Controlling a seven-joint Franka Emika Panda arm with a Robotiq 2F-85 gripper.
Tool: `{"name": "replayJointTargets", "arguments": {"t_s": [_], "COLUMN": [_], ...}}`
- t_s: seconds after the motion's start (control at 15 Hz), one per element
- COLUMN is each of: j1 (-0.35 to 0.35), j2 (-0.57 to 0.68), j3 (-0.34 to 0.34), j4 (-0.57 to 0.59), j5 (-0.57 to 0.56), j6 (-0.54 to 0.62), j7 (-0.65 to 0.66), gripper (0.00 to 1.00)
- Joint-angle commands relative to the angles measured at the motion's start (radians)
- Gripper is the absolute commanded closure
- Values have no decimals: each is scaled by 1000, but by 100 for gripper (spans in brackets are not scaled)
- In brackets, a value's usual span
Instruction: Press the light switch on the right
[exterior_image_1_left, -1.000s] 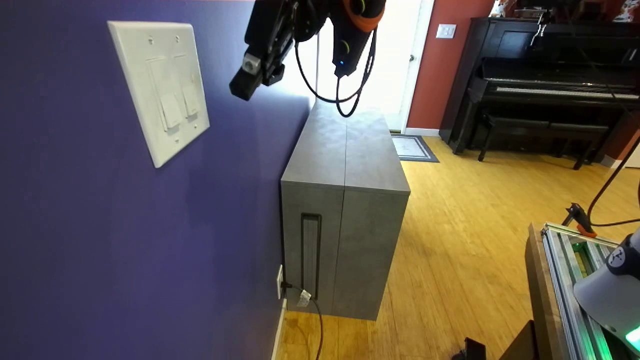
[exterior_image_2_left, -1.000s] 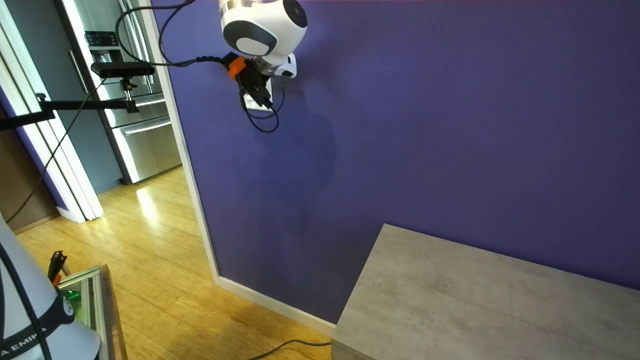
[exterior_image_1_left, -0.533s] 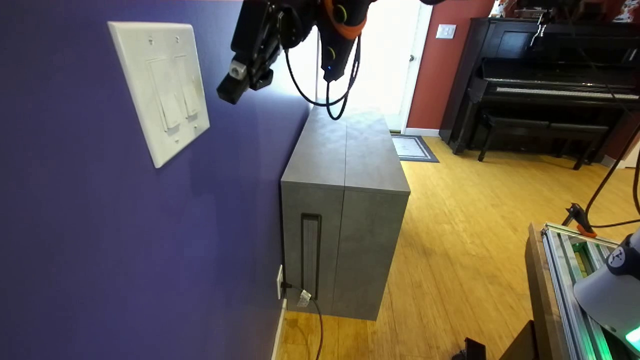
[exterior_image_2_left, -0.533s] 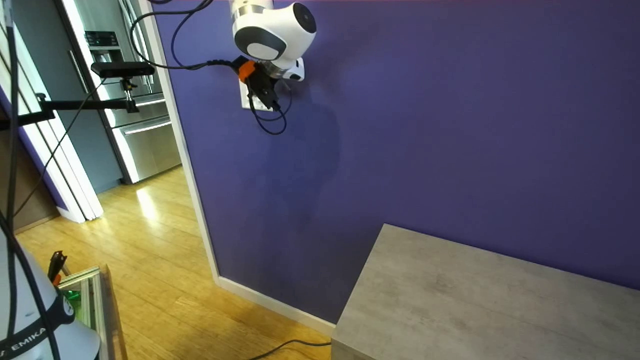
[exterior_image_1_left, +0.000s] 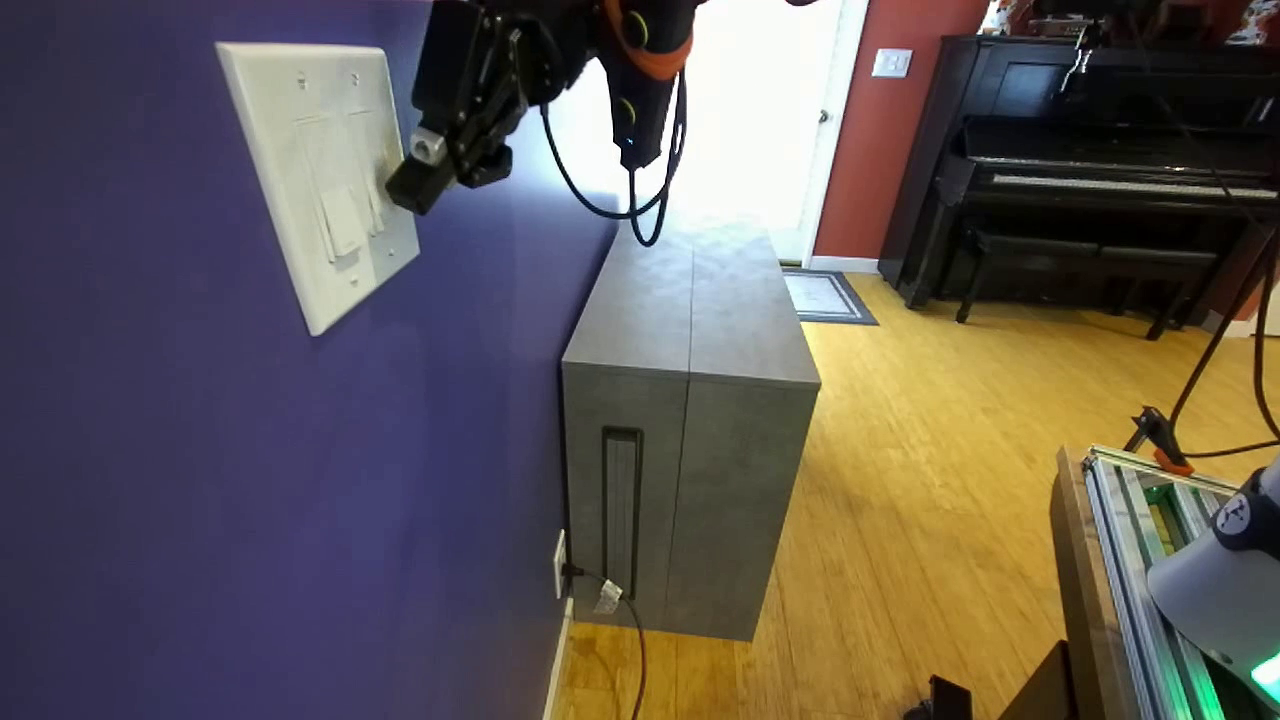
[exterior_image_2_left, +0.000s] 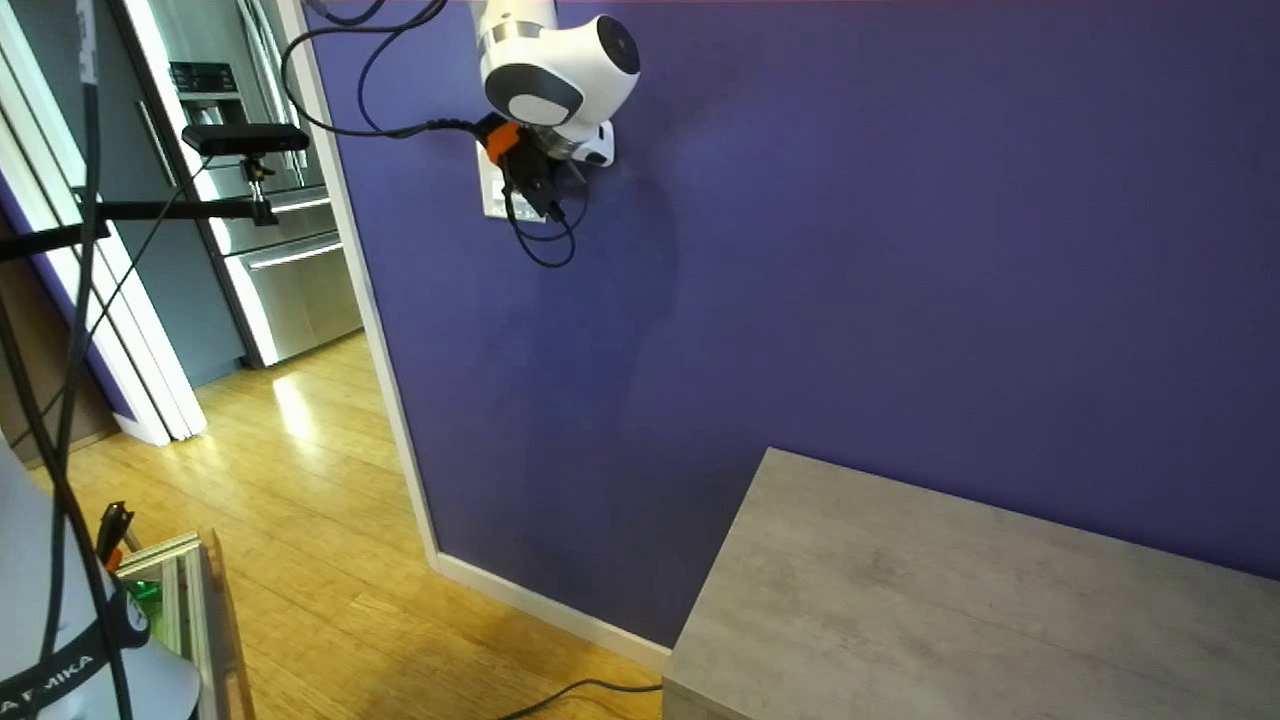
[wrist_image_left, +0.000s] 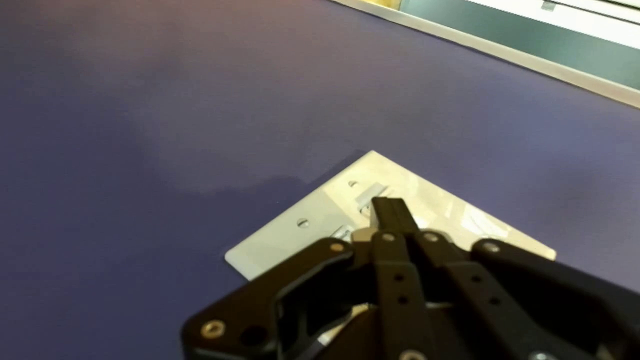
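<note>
The wrist view showed the hand (wrist_image_left: 388, 202), fingers pressed together, in front of the wall plate (wrist_image_left: 281, 238). In an exterior view the light switch (exterior_image_1_left: 371, 165), the plate's right-hand paddle, stood long axis upright, just wallward of the fingertips (exterior_image_1_left: 412, 190), which hid part of its right edge. Whether they touched could not be told; a push straight toward the wall (exterior_image_1_left: 250, 500) seemed called for.
</note>
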Motion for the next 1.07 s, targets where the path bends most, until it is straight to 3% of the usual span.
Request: {"name": "replayJointTargets", "arguments": {"t_s": [0.0,0.33,0.47,0.67,0.87,0.93,1.0], "j1": [-17,-21,-24,-15,-11,-13,-15], "j2": [48,48,40,-4,-72,-97,-133], "j3": [24,26,28,11,-7,-11,-14], "j4": [62,70,67,36,19,15,11], "j5": [12,-1,-34,-128,-294,-342,-400], "j6": [11,-4,-91,-178,-221,-231,-245], "j7": [73,108,135,262,398,443,478], "gripper": [100,100,100,100,100,74,72]}}
